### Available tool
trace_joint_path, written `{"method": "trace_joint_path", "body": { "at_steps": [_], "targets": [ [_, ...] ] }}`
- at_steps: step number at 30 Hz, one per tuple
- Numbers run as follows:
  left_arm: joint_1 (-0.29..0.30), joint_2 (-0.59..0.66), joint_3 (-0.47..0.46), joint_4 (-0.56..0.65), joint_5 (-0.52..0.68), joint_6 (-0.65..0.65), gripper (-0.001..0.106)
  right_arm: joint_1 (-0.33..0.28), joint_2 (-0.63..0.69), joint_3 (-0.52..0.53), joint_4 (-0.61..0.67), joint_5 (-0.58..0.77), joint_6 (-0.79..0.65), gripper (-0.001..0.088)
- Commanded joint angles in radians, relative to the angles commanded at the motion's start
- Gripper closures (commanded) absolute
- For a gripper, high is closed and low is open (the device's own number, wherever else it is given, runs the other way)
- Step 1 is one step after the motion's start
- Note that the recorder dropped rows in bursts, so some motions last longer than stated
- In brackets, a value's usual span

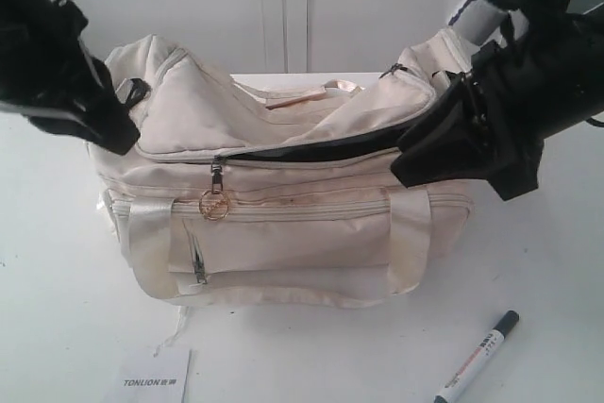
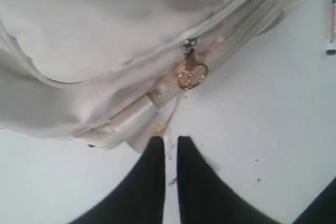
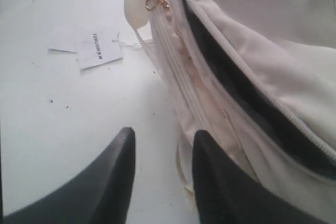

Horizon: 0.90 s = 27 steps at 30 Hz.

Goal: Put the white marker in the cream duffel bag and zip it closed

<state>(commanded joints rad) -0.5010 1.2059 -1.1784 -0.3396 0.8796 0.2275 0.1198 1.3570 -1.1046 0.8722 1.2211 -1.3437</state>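
Note:
The cream duffel bag (image 1: 283, 233) lies in the middle of the white table, its top zip partly undone so the black lining (image 3: 247, 103) shows. The zip's pull (image 1: 217, 173) sits toward the bag's left, above a gold ring (image 1: 215, 206). The white marker (image 1: 478, 360) lies on the table in front of the bag's right end, apart from both grippers. My left gripper (image 2: 170, 141) hovers by the bag's left end with its fingers almost together and nothing in them. My right gripper (image 3: 163, 136) is partly open, closing and empty, by the open zip toward the right of the bag's top.
A flat white card printed TONLION (image 1: 156, 379) lies on the table in front of the bag's left end, tied to the bag by a thin thread. The shiny strap handles (image 1: 408, 233) hang down the bag's front. A white wall stands behind.

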Motion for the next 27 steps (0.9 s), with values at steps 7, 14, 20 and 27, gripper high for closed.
{"method": "trace_joint_path", "body": {
  "at_steps": [7,14,20,27],
  "targets": [
    [0.000,-0.084,0.223,-0.232,-0.114,0.115,0.105,0.023,0.033,-0.004,0.228,0.000,-0.104,0.0868],
    [0.000,-0.052,0.292,-0.305,-0.144,0.217,0.079,0.159,0.114,-0.141,-0.062,-0.167,0.023,0.0864],
    [0.000,-0.028,0.293,-0.265,-0.361,0.136,0.031,0.306,0.176,-0.207,-0.264,-0.347,-0.041,0.0426],
    [0.000,-0.028,0.388,-0.334,-0.544,0.133,0.033,0.331,0.238,-0.207,-0.266,-0.493,-0.069,0.0304]
  ]
}}
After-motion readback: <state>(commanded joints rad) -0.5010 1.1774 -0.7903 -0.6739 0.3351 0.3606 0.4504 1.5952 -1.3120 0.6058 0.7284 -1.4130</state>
